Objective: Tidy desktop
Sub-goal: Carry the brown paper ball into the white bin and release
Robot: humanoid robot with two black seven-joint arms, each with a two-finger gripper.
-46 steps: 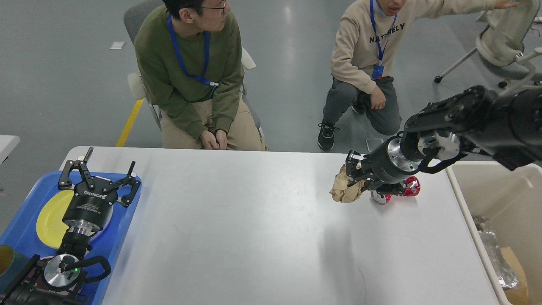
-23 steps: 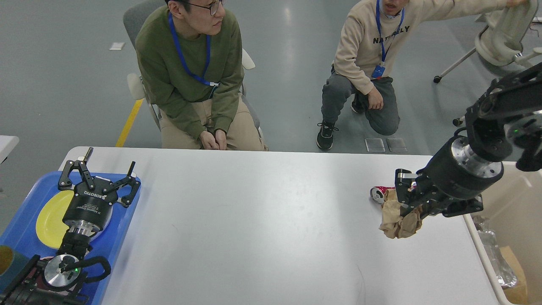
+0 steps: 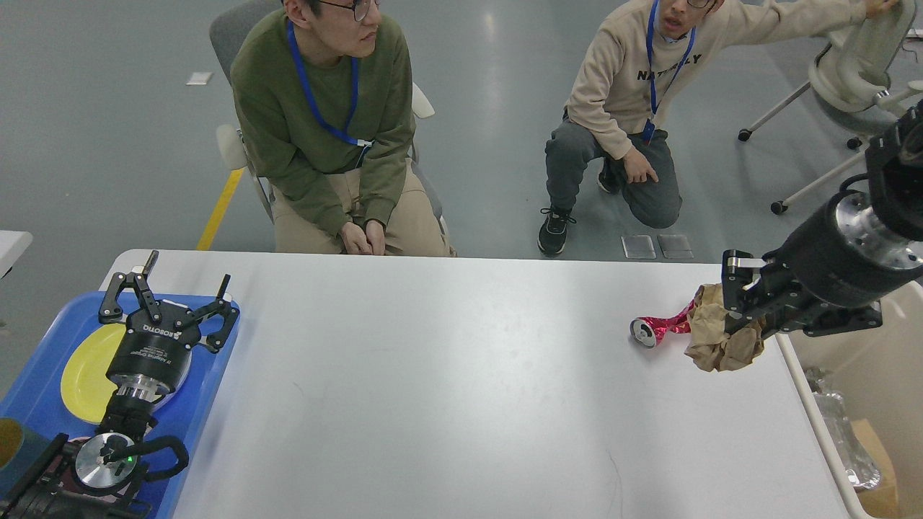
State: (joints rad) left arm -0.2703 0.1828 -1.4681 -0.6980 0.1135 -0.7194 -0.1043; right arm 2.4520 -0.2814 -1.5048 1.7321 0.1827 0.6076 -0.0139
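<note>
The right gripper [image 3: 743, 328] clenches a crumpled brown paper wad [image 3: 721, 339] above the white desktop [image 3: 447, 389], near the beige bin [image 3: 858, 375] (presumably its destination). A crushed red can [image 3: 660, 328] awaits. The left gripper [image 3: 169, 303] hangs spread over the blue tray [image 3: 36, 389].

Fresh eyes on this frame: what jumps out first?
The right gripper, by the desktop's right edge, holds a crumpled brown paper wad beside a crushed red can. The left gripper hangs open over the blue tray. Two people watch from behind.
</note>
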